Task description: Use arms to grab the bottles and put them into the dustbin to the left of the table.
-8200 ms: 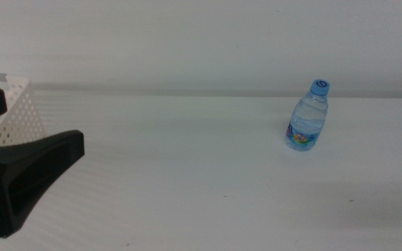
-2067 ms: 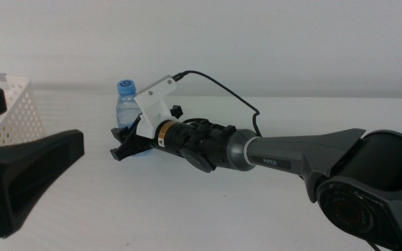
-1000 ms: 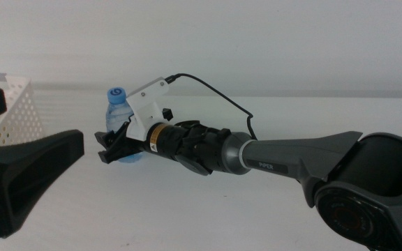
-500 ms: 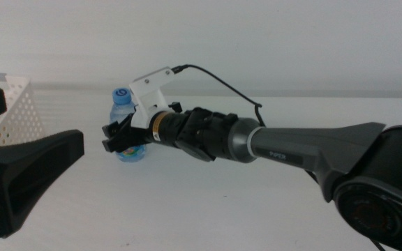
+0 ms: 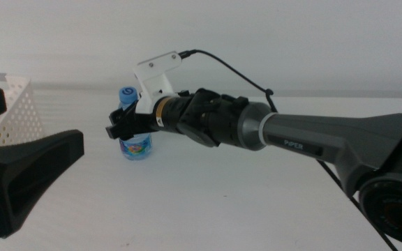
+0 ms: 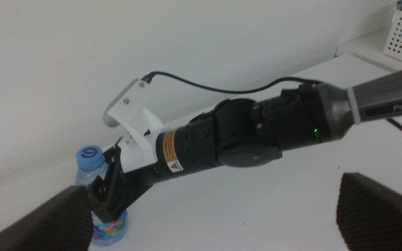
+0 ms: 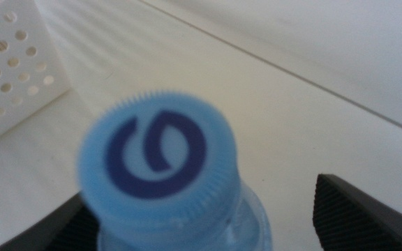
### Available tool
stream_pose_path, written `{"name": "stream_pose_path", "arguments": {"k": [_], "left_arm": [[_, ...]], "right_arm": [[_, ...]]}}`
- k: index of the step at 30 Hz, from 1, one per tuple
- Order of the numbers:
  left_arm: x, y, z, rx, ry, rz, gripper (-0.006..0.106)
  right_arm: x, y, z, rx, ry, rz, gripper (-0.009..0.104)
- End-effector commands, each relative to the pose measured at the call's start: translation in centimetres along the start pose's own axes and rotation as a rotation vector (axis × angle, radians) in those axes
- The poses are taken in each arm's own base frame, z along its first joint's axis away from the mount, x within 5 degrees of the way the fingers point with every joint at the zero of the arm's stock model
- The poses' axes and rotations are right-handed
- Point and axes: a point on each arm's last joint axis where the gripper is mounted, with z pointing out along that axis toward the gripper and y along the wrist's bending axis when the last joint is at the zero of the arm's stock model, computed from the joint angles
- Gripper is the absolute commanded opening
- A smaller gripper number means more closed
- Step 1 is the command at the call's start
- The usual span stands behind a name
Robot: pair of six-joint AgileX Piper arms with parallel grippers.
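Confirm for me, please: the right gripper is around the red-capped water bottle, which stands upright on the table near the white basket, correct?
Not quite: the cap is blue, not red, as the right wrist view shows. Otherwise yes: the right gripper is around the water bottle, which stands upright on the table near the white basket.
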Motion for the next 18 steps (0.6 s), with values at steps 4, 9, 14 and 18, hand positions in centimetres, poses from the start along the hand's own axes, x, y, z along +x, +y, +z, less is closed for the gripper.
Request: {"name": "stream_pose_path", "arguments": {"k": [4, 9, 14, 18], "left_arm": [[-0.1, -0.1, -0.1, 0.007, -0.021, -0.006, 0.094], [-0.1, -0.1, -0.1, 0.007, -0.021, -0.006, 0.094], [-0.1, -0.1, -0.1, 0.007, -0.021, -0.006, 0.094], [-0.1, -0.1, -0.1, 0.007, -0.021, -0.006, 0.094]], "right_arm": [[-2.3, -0.1, -2.1, 0.022, 0.003, 0.068, 0.077], [-1.8, 0.3, -2.2, 0.011, 0.059, 0.045, 0.077], [-1.3, 1.6, -2.3, -0.043, 0.112, -0.002, 0.077], [-1.4, 2.3, -2.9, -0.060, 0.148, -0.064, 0.077]]}}
